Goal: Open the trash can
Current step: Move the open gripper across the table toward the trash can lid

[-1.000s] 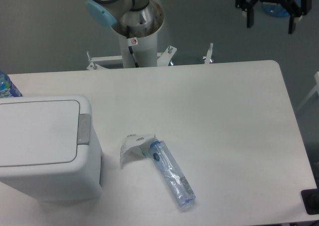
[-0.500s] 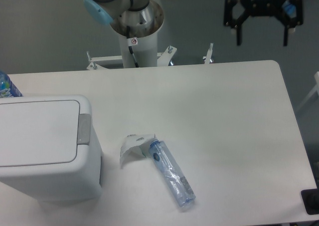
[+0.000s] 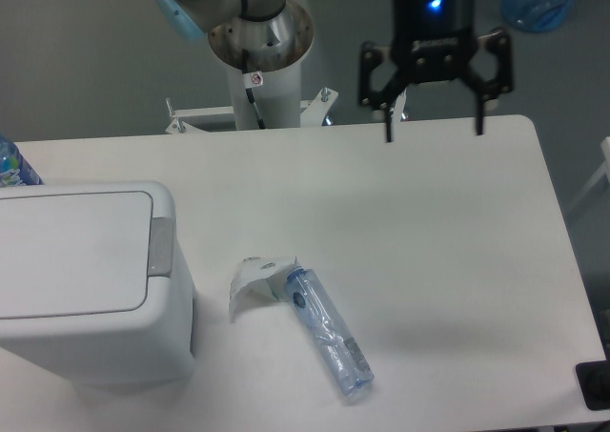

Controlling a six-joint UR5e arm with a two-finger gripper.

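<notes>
A white tabletop (image 3: 410, 241) fills most of the view, its far right corner rounded. At its near left stands the trash can (image 3: 86, 289), a boxy white bin with rounded corners; its flat lid (image 3: 71, 251) lies closed, and a small grey push-button tab (image 3: 160, 246) sits at the lid's right edge. No writing shows on the bin.

Behind the far edge rises the robot's white base column (image 3: 259, 60), which carries a small sticker with a red mark, too small to read. A light blue cap shows on the joint above it.

The tool (image 3: 434, 127) hangs over the far edge of the tabletop, right of the column, well apart from the trash can. Its two black fingers (image 3: 389, 122) point down and stand wide apart, with nothing between them. A blue light glows on its body; faint lettering below that light cannot be read.

A clear crushed plastic bottle (image 3: 329, 332) lies on its side near the middle of the tabletop, its label (image 3: 255, 281) peeled loose at the left end. A small round blue mark on the bottle is illegible.

At the left edge, just behind the bin, part of a blue bottle (image 3: 11, 165) shows.
</notes>
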